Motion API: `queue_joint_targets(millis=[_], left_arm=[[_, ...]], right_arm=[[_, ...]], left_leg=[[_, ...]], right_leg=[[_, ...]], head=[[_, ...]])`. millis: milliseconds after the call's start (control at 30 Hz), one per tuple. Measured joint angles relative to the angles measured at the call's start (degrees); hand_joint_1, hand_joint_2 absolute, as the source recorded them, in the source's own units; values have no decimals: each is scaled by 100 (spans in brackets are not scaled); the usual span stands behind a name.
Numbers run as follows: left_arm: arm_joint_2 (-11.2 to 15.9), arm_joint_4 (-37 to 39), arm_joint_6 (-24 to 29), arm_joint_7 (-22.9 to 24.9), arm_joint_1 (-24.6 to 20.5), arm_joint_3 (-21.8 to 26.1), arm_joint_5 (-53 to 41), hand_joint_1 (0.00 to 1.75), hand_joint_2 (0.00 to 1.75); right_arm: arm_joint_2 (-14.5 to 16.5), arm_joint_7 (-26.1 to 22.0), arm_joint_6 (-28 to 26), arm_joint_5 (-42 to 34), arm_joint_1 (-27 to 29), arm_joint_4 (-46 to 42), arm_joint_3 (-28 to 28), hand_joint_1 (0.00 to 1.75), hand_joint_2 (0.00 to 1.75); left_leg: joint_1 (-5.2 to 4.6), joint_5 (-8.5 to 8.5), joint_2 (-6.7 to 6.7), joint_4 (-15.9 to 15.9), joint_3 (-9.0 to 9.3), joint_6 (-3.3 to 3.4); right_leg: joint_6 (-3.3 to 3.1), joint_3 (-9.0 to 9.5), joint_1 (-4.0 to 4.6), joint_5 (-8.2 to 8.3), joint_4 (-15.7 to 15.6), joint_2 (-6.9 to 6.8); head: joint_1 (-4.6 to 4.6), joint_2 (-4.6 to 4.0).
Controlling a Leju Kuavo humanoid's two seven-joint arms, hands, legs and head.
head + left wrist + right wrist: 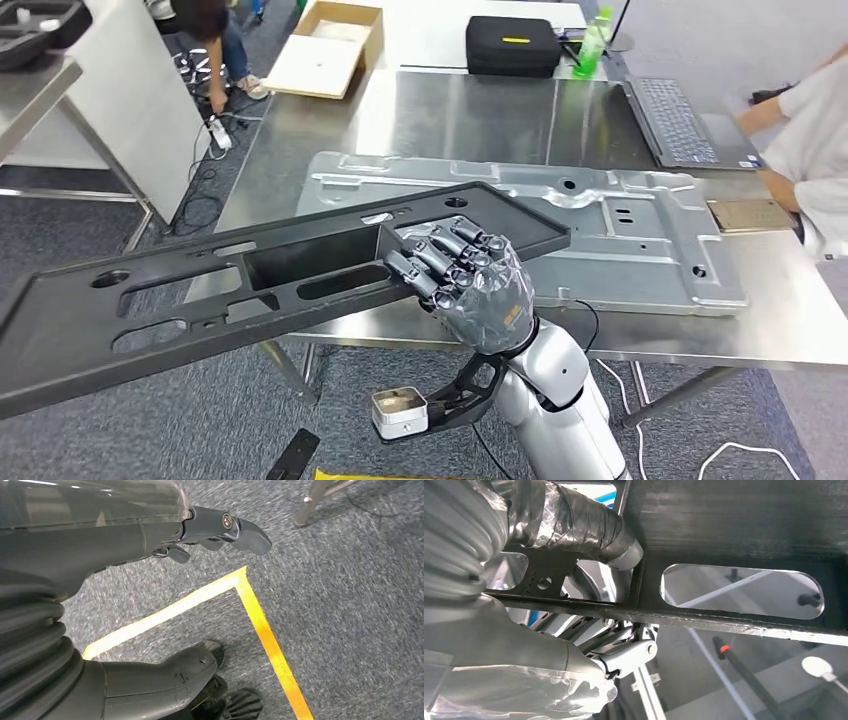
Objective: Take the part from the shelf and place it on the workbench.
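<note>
The robot's right hand (470, 280) has its dark fingers (440, 262) curled over the near edge of a long, flat black panel with cut-out slots and a boxed recess (230, 290), gripping it beside that recess; in the right wrist view the taped thumb (589, 525) presses one face of the panel's rim while the fingers close on the other, so the part is clamped between them. The grasp sits well off the panel's middle, and the long end reaches out to the robot's left, high over the grey carpet, while the shorter end extends over the stainless steel workbench (480, 120). Just under that shorter end lies a pale grey pressed sheet-metal plate with ribs and holes (620, 235), apparently the spot the black panel is meant to come down beside or upon, though I cannot tell which. The left hand (220, 530) hangs at the robot's side above yellow floor tape (265, 630), holding nothing; its fingers look loosely bent, but the angle is poor, so I can't say whether they are spread or curled. Farther back on the bench sit a black zipped case (512, 45) and a grey laptop (685, 120), and a person in a white sleeve (815, 130) leans in at the far right.
</note>
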Motion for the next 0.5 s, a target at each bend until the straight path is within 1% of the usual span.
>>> queue_joint_targets(millis=[33, 67, 100, 133, 167, 200, 233, 267, 300, 333, 367, 400, 433, 467, 500], left_arm=[[0, 0, -1, 1, 0, 0, -1, 0, 175], [-2, 0, -2, 1, -3, 0, -3, 0, 175], [-3, 0, -3, 2, -7, -1, -5, 0, 175], [-4, 0, -3, 1, -11, -1, -7, 0, 175], [-4, 0, -3, 1, -13, -1, -8, 0, 175], [-3, 0, -3, 0, -7, -2, -8, 0, 175], [-3, 0, -3, -1, 5, -1, -9, 0, 175], [-1, 0, -3, -1, 22, -1, -9, 0, 175], [3, 0, -3, -1, 39, -1, -10, 0, 175], [8, 0, -3, -1, 47, 0, -11, 0, 175], [14, 0, -4, -1, 46, 0, -11, 0, 175], [19, 0, -4, -1, 38, 0, -12, 0, 175], [22, 0, -5, -1, 29, 0, -11, 0, 175], [25, 0, -7, -2, 19, 0, -10, 0, 175], [25, 0, -8, -3, 17, 0, -10, 0, 175]], right_arm=[[1, 3, 0, 0, -3, 0, -1, 175, 175], [1, 6, 0, 0, -4, -1, -2, 175, 175], [2, 8, 0, 1, -1, -1, -4, 175, 175], [3, 10, 1, 2, -2, -2, -5, 175, 175], [5, 13, 1, 3, -5, -2, -7, 175, 175], [8, 15, 1, 5, -5, -1, -7, 175, 175], [10, 16, 2, 7, -7, 1, -7, 175, 175], [11, 17, 2, 8, -3, 5, -7, 175, 175], [11, 19, 2, 10, 5, 11, -7, 175, 175], [11, 28, 2, 19, 11, 17, -7, 175, 175], [11, 43, 2, 31, 16, 23, -7, 175, 175], [11, 64, 2, 45, 19, 27, -7, 175, 175], [11, 86, 2, 60, 19, 31, -7, 175, 175], [11, 102, 2, 71, 18, 34, -8, 175, 175], [11, 111, 2, 81, 19, 37, -10, 175, 175]], left_leg=[[-13, -14, 54, -7, 16, -32], [-18, -25, 114, -18, 39, -62], [-12, -52, 115, -13, 57, -95], [-3, -115, 37, 46, 50, -119], [9, -234, -93, 211, -7, -138], [23, -396, -259, 486, -124, -151], [26, -573, -384, 843, -290, -158], [29, -711, -446, 1202, -470, -167], [29, -751, -473, 1440, -606, -178], [31, -683, -482, 1495, -665, -186], [34, -506, -484, 1334, -627, -191], [40, -267, -490, 1002, -511, -193], [43, -100, -509, 663, -380, -189], [42, 11, -532, 379, -269, -172], [38, 50, -554, 215, -209, -149]], right_leg=[[-35, 5, 27, -23, -39, 2], [-64, -2, 27, -12, -52, 84], [-93, 9, 11, -2, -77, 151], [-126, 26, -7, 12, -106, 220], [-162, 44, -28, 28, -136, 290], [-191, 60, -48, 38, -154, 355], [-210, 61, -47, 39, -157, 424], [-224, 60, -46, 37, -152, 491], [-230, 61, -43, 33, -144, 560], [-232, 61, -43, 26, -130, 623], [-227, 63, -47, 13, -107, 678], [-214, 64, -52, -7, -73, 723], [-192, 57, -52, -32, -35, 754], [-163, 40, -46, -57, 9, 779], [-133, 20, -42, -71, 40, 793]], head=[[-1, 0], [-1, 0], [-1, 0], [0, 0], [-2, 0], [-4, 0], [-5, 0], [-8, 0], [-8, 0], [-8, 0], [-8, 0], [-8, 0], [-8, 0], [-7, 0], [-6, 0]])
